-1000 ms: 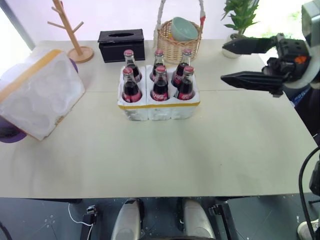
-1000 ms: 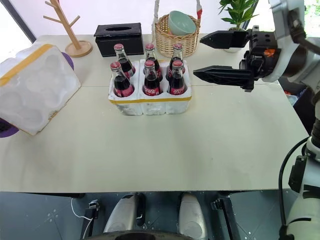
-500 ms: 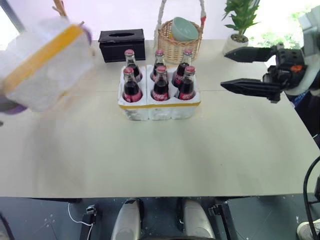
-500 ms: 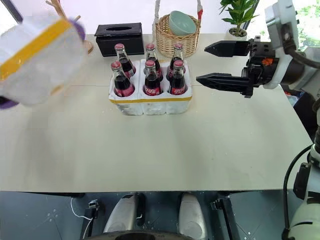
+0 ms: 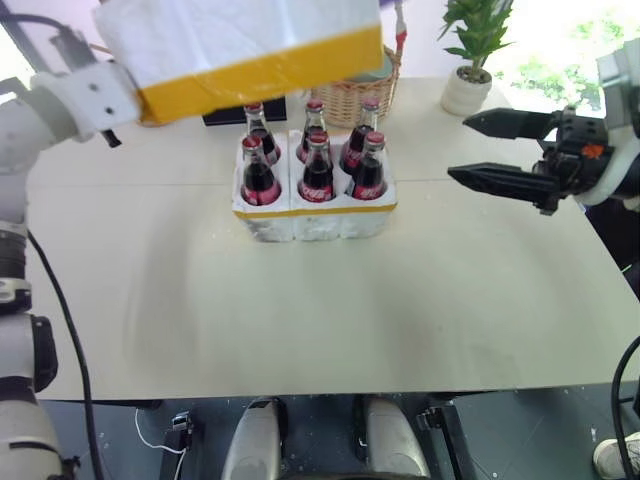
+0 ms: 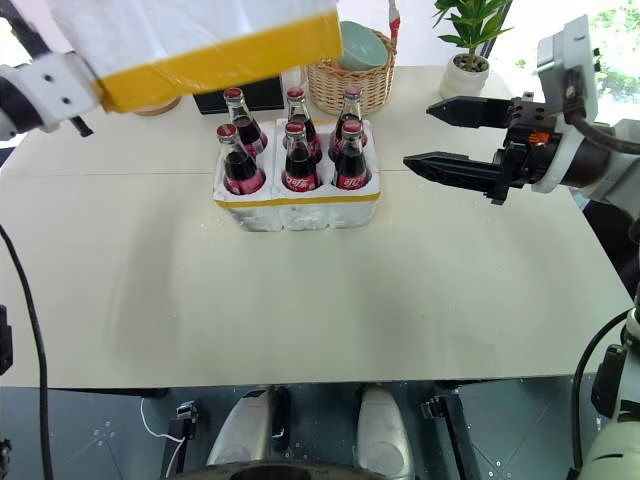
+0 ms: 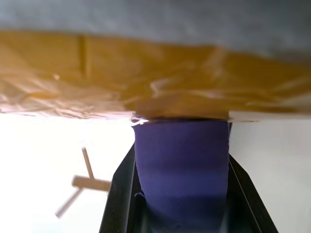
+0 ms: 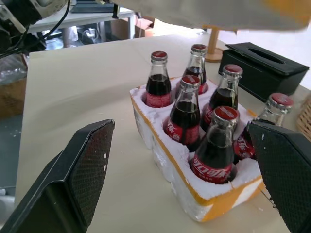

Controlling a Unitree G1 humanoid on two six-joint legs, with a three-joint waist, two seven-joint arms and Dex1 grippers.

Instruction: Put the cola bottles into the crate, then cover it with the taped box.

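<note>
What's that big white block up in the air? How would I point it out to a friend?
Find the beige table and the foam crate of cola bottles on it. Above and behind them, the left gripper holds the taped box, the only white block with a wide yellow band that is off the table.

A pale table (image 5: pixel 300 310) carries a few things along its far edge. A wicker basket (image 6: pixel 345 85) stands there with a pale green bowl (image 6: pixel 362 45) inside it; a white handle with a red patch (image 6: pixel 397 14) rises from its right side. Left of the basket sits a black tissue box (image 8: pixel 265 65), mostly hidden in the head views. Further left a round wooden base (image 6: pixel 155 104) shows, probably the foot of a small wooden stand (image 8: pixel 212 44). At the far right corner is a green plant (image 5: pixel 480 25) in a white pot (image 5: pixel 466 92). Below the near edge lies a dark floor (image 5: pixel 130 435) with a white cable (image 5: pixel 150 432).
</note>
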